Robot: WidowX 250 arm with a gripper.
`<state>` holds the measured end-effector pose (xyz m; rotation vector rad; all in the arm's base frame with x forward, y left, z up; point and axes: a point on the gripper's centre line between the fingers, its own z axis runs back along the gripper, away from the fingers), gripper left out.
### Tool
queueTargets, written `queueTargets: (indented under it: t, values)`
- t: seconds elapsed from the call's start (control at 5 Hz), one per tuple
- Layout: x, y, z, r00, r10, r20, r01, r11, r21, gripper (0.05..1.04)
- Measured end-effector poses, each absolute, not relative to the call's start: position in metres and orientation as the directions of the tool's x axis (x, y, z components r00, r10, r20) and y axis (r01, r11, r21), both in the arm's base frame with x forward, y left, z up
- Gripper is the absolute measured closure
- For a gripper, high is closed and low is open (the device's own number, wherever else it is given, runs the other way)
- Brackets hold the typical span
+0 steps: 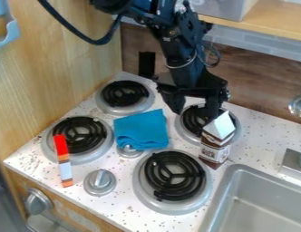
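Note:
The black gripper [195,113] hangs over the back right burner [192,121], its fingers spread apart with nothing between them. Just right of it, a brown and white milk carton [215,141] stands upright at that burner's right front edge, its top close to the right finger; I cannot tell whether they touch. A folded blue cloth [141,129] lies in the middle of the stovetop, left of the gripper. Farther left, a narrow box [63,160] with red, orange and white parts rests at the front left burner's near side.
Other burners are at the back left [123,94], front left [80,136] and front right [175,176]. A silver knob [99,182] sits near the front edge. The sink [262,199] is at the lower right, with a wooden wall [56,81] at left.

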<state>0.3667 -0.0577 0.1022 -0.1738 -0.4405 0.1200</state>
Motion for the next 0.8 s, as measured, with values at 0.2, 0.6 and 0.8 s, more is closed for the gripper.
queueTargets:
  t: [0.2, 0.6, 0.8]
  values:
    - [0.364, -0.058, 0.088, 0.914, 0.156, 0.374, -0.090, 0.978, -0.186, 0.083]
    - [0.395, -0.074, 0.067, 0.940, 0.044, 0.337, -0.012, 0.995, -0.097, 0.083]
    - [0.407, -0.077, 0.068, 0.934, 0.011, 0.358, 0.025, 0.995, -0.095, 0.083]
